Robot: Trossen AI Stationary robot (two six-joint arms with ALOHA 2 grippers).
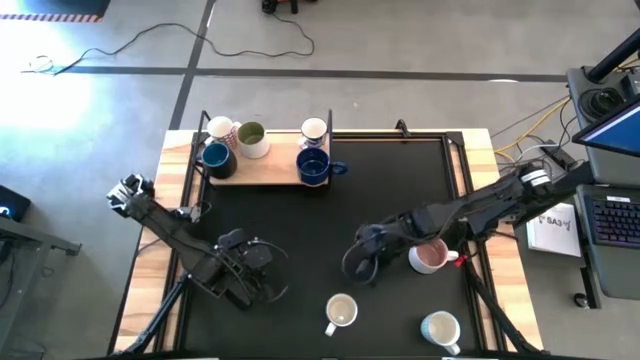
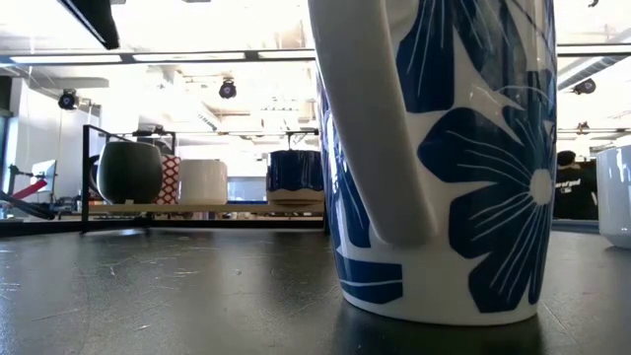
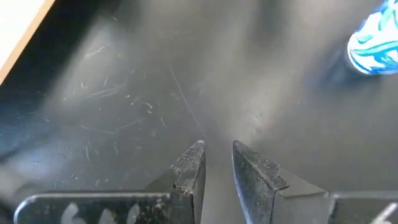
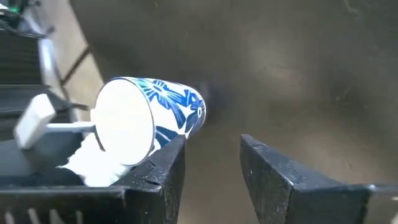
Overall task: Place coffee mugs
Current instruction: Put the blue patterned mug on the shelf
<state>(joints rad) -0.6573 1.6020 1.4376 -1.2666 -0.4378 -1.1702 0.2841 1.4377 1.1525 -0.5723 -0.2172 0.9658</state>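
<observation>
Beside right gripper (image 1: 366,262): pink mug (image 1: 431,257) (possibly touching arm).

White mug (image 2: 434,158) — blue flower print — black table (image 2: 168,296)

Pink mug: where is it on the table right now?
In the high view the pink mug stands on the black mat's right side, beside the right arm, with the blue-and-white mug nearer the front edge.
</observation>
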